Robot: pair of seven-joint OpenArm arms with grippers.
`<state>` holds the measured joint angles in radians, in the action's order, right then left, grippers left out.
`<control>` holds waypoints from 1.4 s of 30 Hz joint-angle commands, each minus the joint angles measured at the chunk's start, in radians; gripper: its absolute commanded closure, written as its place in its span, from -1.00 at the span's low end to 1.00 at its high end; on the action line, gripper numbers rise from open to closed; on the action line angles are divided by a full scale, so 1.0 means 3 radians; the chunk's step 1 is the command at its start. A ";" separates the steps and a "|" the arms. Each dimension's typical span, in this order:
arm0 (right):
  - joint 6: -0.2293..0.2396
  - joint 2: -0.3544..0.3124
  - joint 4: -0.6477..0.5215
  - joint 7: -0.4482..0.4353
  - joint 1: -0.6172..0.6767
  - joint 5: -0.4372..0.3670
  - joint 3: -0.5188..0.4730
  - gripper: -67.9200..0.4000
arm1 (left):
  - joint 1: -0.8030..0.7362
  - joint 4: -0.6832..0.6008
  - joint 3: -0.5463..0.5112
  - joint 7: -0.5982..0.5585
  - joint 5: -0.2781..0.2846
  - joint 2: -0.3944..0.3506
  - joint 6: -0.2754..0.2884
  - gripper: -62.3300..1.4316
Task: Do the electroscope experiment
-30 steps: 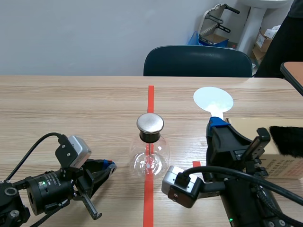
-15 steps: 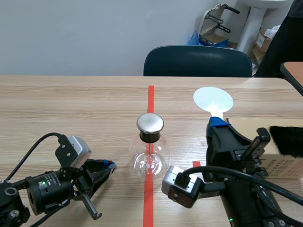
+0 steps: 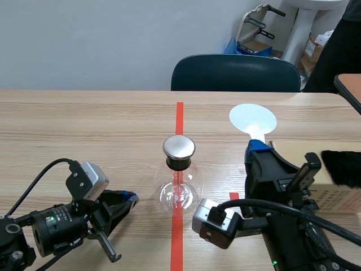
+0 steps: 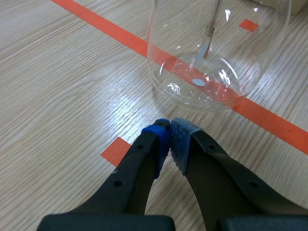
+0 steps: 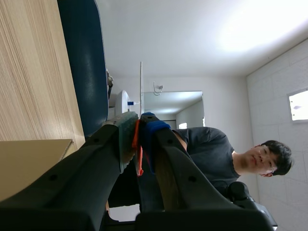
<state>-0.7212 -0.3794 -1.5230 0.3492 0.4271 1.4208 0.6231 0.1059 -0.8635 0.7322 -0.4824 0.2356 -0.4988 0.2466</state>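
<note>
The electroscope is a round glass flask (image 3: 178, 189) with a metal cap (image 3: 179, 147), standing on the red tape line mid-table. My left gripper (image 3: 131, 199) lies low on the table to its left, shut on nothing. In the left wrist view its pads meet (image 4: 169, 130) just short of the flask (image 4: 216, 53), whose thin leaf (image 4: 208, 38) hangs inside. My right gripper (image 3: 260, 145) is raised to the right of the flask, shut on the handle of a white disc paddle (image 3: 254, 119). In the right wrist view the paddle (image 5: 141, 86) stands edge-on between the fingers (image 5: 139, 126).
A cardboard box (image 3: 333, 192) with a black furry cloth (image 3: 341, 166) on top sits at the right edge beside the right arm. A blue chair (image 3: 236, 73) stands behind the table. A person (image 5: 226, 154) in dark clothes appears in the right wrist view.
The white disc paddle has shifted very slightly to the left. The left arm and the flask have not moved.
</note>
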 commanded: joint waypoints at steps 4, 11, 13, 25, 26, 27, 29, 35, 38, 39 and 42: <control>-0.0036 -0.0029 -0.0009 0.0011 -0.0047 -0.0037 -0.0017 0.96 | 0.0017 -0.0057 -0.0001 -0.0050 0.0022 0.0017 0.0008 0.84; -0.0036 -0.0029 -0.0009 0.0011 -0.0047 -0.0038 -0.0017 0.96 | 0.0017 -0.0057 -0.0001 -0.0050 0.0022 0.0017 0.0008 0.84; -0.0036 -0.0031 -0.0009 0.0011 -0.0047 -0.0048 -0.0017 0.96 | 0.0017 -0.0057 -0.0001 -0.0050 0.0022 0.0017 0.0008 0.84; 0.0103 -0.0031 -0.0009 -0.0200 -0.0048 -0.0048 -0.0017 0.96 | 0.0017 -0.0057 -0.0001 -0.0050 0.0022 0.0017 0.0008 0.84; 0.0103 -0.0031 -0.0009 -0.0258 -0.0048 -0.0048 -0.0017 0.96 | 0.0017 -0.0057 -0.0001 -0.0050 0.0022 0.0017 0.0008 0.84; 0.0103 -0.0031 -0.0009 -0.0327 -0.0048 -0.0048 -0.0017 0.96 | 0.0017 -0.0057 -0.0001 -0.0050 0.0022 0.0017 0.0008 0.84; 0.0113 -0.0031 -0.0009 -0.0474 -0.0048 -0.0048 -0.0017 0.96 | 0.0017 -0.0057 -0.0001 -0.0051 0.0022 0.0017 0.0008 0.84; 0.0113 -0.0031 -0.0009 -0.0944 -0.0048 -0.0047 -0.0017 0.96 | 0.0017 -0.0057 -0.0001 -0.0075 0.0022 0.0018 0.0008 0.84; 0.0113 -0.0037 -0.0009 -0.1146 -0.0048 -0.0047 -0.0017 0.96 | 0.0017 -0.0057 -0.0001 -0.0074 0.0022 0.0033 0.0009 0.84; 0.0113 -0.0037 -0.0009 -0.1200 -0.0048 -0.0047 -0.0017 0.96 | 0.0017 -0.0057 -0.0001 -0.0071 0.0022 0.0038 0.0008 0.84; 0.0113 -0.0037 -0.0009 -0.1310 -0.0048 -0.0047 -0.0017 0.96 | 0.0017 -0.0057 -0.0001 -0.0050 0.0022 0.0055 0.0009 0.84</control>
<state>-0.6758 -0.3798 -1.5230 -0.0437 0.4271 1.4063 0.6231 0.1059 -0.8635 0.7322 -0.4862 0.2356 -0.4980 0.2466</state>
